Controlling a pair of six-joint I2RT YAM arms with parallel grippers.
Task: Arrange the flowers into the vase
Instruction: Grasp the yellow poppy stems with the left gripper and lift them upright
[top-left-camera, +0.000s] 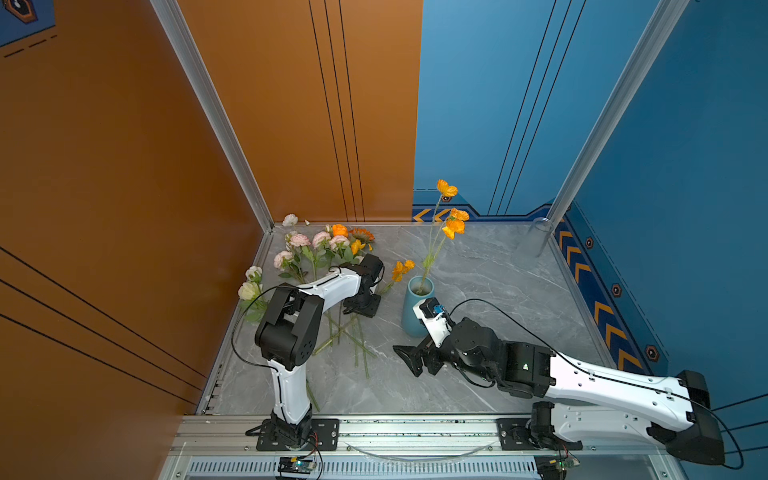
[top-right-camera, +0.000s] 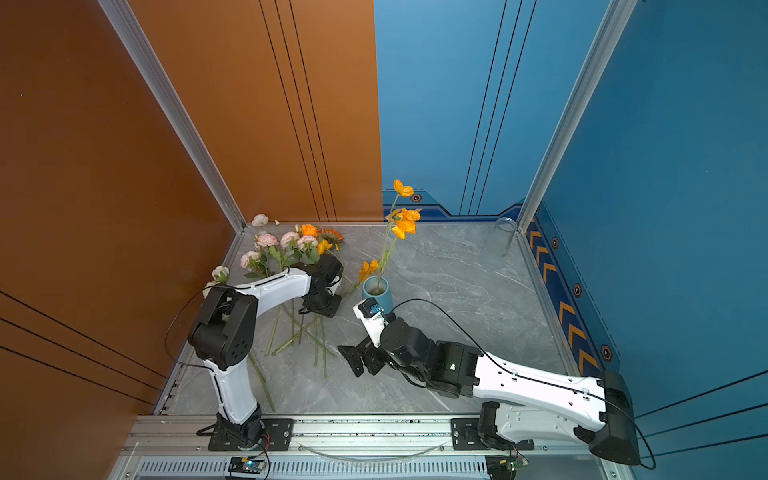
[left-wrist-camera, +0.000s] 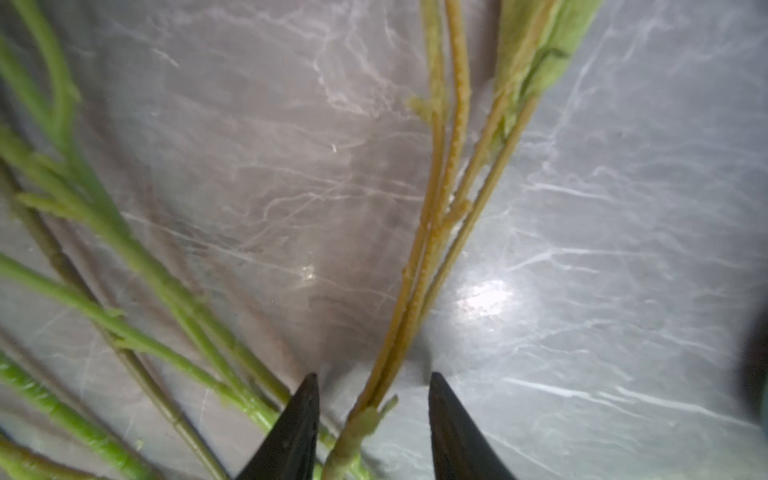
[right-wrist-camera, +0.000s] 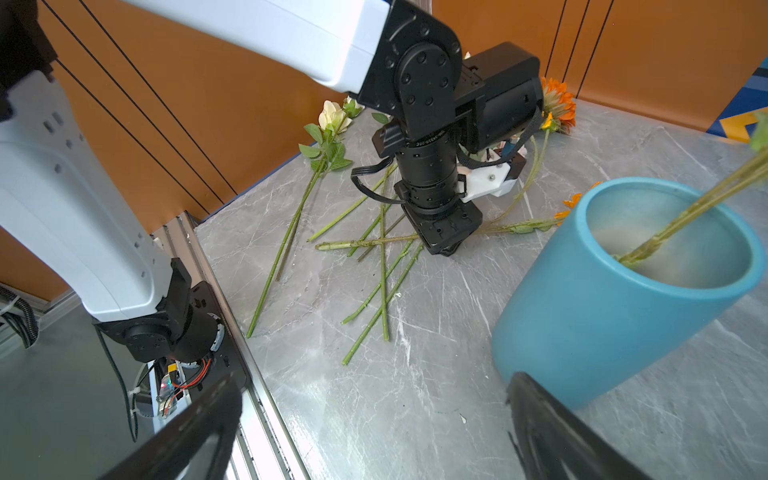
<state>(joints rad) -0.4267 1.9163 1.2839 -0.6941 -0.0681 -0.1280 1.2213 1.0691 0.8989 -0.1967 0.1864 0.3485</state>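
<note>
A blue vase (top-left-camera: 417, 316) (top-right-camera: 378, 293) (right-wrist-camera: 602, 311) stands mid-table and holds one yellow-orange sprig (top-left-camera: 453, 220). Most flowers (top-left-camera: 320, 249) (top-right-camera: 286, 245), with pink, cream and orange heads, lie at the back left, their green stems (right-wrist-camera: 382, 282) crossing on the marble. My left gripper (top-left-camera: 360, 306) (top-right-camera: 318, 306) (left-wrist-camera: 372, 380) points straight down over those stems. It is closing, and its fingertips (left-wrist-camera: 309, 386) straddle a yellowish stem (left-wrist-camera: 432, 249) with a gap on each side. My right gripper (top-left-camera: 409, 361) (top-right-camera: 353, 359) (right-wrist-camera: 374, 419) hovers wide open and empty just in front of the vase.
A clear glass cylinder (top-left-camera: 536, 237) stands in the back right corner. Orange wall on the left, blue wall (top-left-camera: 685, 208) on the right, with aluminium posts at the corners. A metal rail (top-left-camera: 415, 432) with both arm bases runs along the front edge.
</note>
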